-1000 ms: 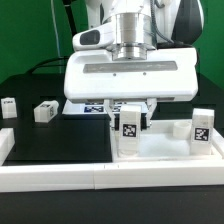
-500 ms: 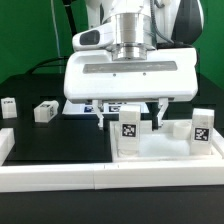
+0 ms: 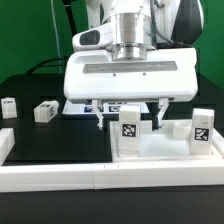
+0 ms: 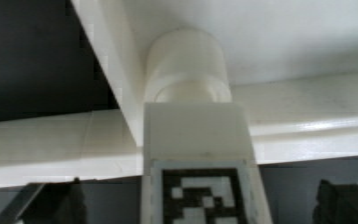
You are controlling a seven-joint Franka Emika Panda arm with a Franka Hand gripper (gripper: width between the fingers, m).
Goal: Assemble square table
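- One gripper [image 3: 131,119], jaws spread wide and closed on nothing.
- Two fingers [image 3: 103,119], one on each side of the centre leg [image 3: 130,132], both apart from it in the exterior view.
- Four legs counted in the exterior view: two upright, two lying loose.
- Upright pair: the centre leg between the fingers, and the corner leg [image 3: 201,126] well off toward the exterior view's right.
- Both standing on the one square top [image 3: 165,148], itself at the front right of the exterior view, beside the border wall [image 3: 60,180].
- Loose pair on the black table [image 3: 60,135]: the near loose leg [image 3: 44,111], and the edge leg [image 3: 8,106], just inside the exterior view's left border. Well apart from the square top and from the gripper.
- One black-and-white tag facing the camera on each upright leg.
- Wrist view: one leg only, the centre leg [image 4: 197,120], seen along its length, rounded end far, tag [image 4: 202,195] near.
- Two dark fingertips [image 4: 43,205] at the lower corners of that view, clear of the leg on both sides.
- White surface of the square top [image 4: 309,100] behind the leg.
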